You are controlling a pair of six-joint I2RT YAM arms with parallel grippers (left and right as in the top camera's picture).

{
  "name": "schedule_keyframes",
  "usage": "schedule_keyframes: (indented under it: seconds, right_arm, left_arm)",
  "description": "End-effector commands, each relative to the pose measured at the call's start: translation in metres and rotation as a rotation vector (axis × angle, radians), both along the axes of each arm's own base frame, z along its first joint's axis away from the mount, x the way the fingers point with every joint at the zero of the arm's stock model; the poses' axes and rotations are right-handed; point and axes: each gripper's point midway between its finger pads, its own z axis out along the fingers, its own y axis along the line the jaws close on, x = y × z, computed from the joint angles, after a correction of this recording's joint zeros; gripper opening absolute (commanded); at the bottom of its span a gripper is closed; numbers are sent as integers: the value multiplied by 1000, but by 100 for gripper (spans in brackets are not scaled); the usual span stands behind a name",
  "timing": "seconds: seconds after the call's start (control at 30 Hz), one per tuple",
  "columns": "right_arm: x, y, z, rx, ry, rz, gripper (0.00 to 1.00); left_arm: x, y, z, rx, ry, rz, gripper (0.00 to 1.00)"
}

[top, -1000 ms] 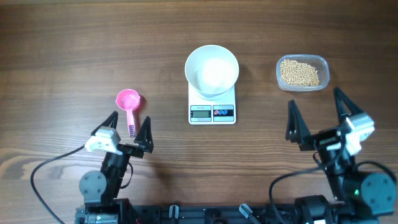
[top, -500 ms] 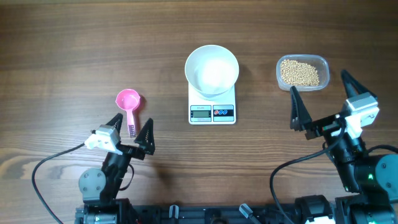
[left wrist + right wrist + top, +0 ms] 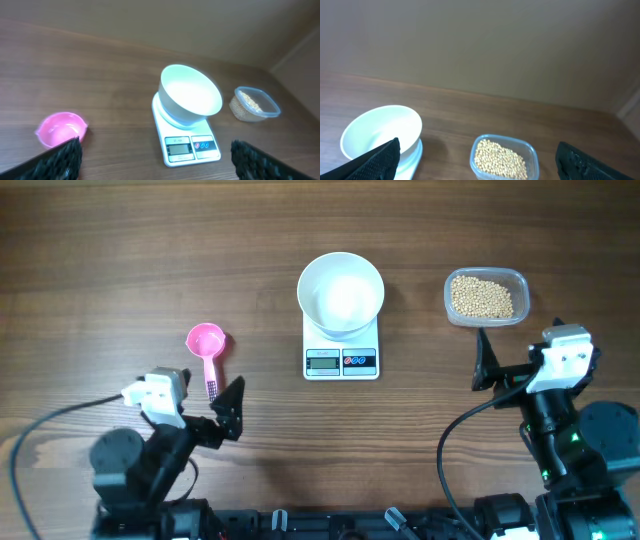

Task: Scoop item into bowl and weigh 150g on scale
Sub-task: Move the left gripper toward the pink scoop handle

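Now both arms sit differently than a second ago; nothing on the wooden table [image 3: 120, 260] has moved.

Left gripper [image 3: 198, 405]: drawn back toward the near edge and swung leftward. Jaws spread fully wide, holding nothing. Only one dark finger shows from overhead; the other is hidden under the wrist housing. The pink scoop [image 3: 207, 345] lies just ahead of it, untouched, cup end away from the robot.

Right gripper [image 3: 522, 362]: has advanced toward the clear tub [image 3: 517, 280] and now stands just short of it. Jaws likewise at full spread, empty.

The beans [image 3: 481, 296] all remain in the tub, at the far right of the table. The white bowl [image 3: 340, 292] rests on the scale [image 3: 341, 362] at table centre and looks empty. Scale display is too small to read.
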Motion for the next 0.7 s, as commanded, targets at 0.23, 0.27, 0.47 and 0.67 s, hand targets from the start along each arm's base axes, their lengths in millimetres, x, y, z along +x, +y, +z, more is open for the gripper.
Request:
schedule_keyframes:
  seconds: [0.23, 0.27, 0.47, 0.67]
  right_arm:
    - [15, 18, -33, 49, 160, 75, 100]
    - [15, 21, -33, 54, 162, 94, 99]
    - [13, 28, -33, 60, 163, 133, 100]
    - [13, 28, -33, 62, 164, 135, 100]
  left_arm:
    - [3, 21, -8, 108, 449, 65, 100]
    - [3, 19, -12, 102, 472, 57, 100]
    - [2, 17, -20, 89, 517, 48, 100]
    - [2, 17, -19, 64, 522, 59, 100]
